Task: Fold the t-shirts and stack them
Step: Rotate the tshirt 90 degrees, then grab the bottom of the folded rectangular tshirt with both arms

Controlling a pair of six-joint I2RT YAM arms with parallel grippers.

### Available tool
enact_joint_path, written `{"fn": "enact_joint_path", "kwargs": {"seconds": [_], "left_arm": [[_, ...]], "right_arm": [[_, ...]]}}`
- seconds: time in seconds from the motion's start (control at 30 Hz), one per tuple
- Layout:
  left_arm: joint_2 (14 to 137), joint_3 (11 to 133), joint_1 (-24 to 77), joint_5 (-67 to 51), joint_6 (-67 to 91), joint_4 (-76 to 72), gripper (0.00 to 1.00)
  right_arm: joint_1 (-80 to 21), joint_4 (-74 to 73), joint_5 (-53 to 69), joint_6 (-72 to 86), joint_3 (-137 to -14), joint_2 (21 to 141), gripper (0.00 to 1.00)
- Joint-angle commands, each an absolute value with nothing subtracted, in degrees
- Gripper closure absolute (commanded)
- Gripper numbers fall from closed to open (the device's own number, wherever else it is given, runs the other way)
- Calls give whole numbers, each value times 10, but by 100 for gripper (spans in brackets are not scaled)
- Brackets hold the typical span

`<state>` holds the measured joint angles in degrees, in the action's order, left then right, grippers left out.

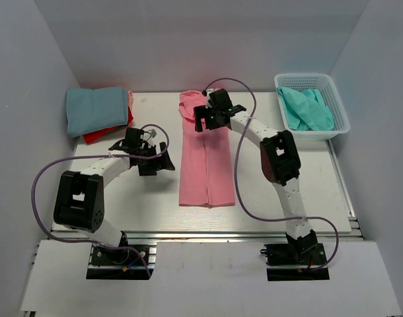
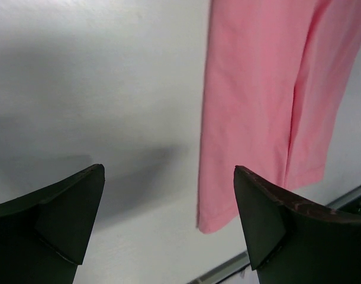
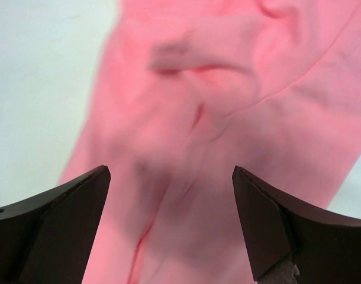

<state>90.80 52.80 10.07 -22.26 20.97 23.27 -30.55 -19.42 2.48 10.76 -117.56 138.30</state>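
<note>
A pink t-shirt (image 1: 205, 158) lay down the middle of the counter (image 1: 142, 205), folded lengthwise into a long narrow strip. The right fingers (image 1: 203, 122) hung over its rumpled far end, spread wide and gripping nothing. The left fingers (image 1: 163, 164) sat just left of the strip over bare counter, also wide open and empty. In the far left corner a folded blue t-shirt (image 1: 96, 109) rested on a red one (image 1: 108, 134). A turquoise t-shirt (image 1: 307, 109) lay crumpled in the white basket (image 1: 339, 125) at the far right.
</note>
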Motion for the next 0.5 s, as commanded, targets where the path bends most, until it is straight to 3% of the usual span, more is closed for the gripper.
{"fn": "enact_joint_path", "kwargs": {"seconds": [0.0, 0.1, 0.33, 0.43, 0.47], "left_arm": [[839, 496, 131, -236, 200, 236, 0], [803, 465, 163, -243, 206, 229, 0], [824, 470, 245, -189, 206, 278, 0], [831, 464, 269, -181, 211, 283, 3], [831, 458, 269, -181, 211, 289, 8]], "right_arm": [[-315, -156, 104, 71, -1102, 1238, 10], [-311, -116, 137, 94, -986, 1145, 10], [-309, -121, 77, 152, -699, 938, 10], [-308, -157, 79, 177, -610, 877, 10], [-310, -163, 84, 184, -580, 852, 10]]}}
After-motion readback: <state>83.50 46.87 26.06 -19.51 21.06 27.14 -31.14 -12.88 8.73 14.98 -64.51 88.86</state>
